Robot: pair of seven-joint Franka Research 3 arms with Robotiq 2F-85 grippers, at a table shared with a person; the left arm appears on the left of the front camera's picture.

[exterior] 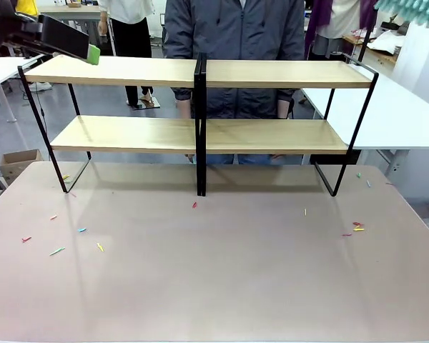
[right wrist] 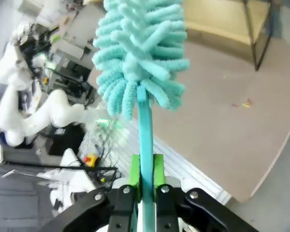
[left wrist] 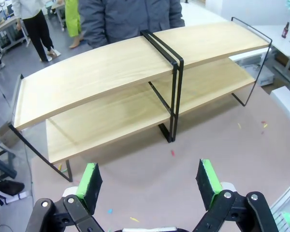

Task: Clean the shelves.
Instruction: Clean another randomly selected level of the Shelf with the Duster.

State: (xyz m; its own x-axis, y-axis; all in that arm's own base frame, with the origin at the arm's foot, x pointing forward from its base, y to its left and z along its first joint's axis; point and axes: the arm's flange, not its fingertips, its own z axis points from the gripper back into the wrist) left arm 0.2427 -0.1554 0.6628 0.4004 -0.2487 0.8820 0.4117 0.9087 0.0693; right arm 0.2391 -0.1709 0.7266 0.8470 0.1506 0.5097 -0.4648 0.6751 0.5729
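Now the right gripper [right wrist: 145,186] pinches a teal duster [right wrist: 142,53]; the left gripper [left wrist: 150,181], spread, hovers above the shelves' [left wrist: 125,67] left end.

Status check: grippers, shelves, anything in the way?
Left gripper open, empty. Right gripper shut on teal duster. Shelves bare. Person behind them.

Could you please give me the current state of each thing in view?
shelves: upright on the table, boards bare.
duster: held by its handle, off the shelves.
left hand: open, empty.
right hand: shut on the duster.
table: scattered with small coloured bits.
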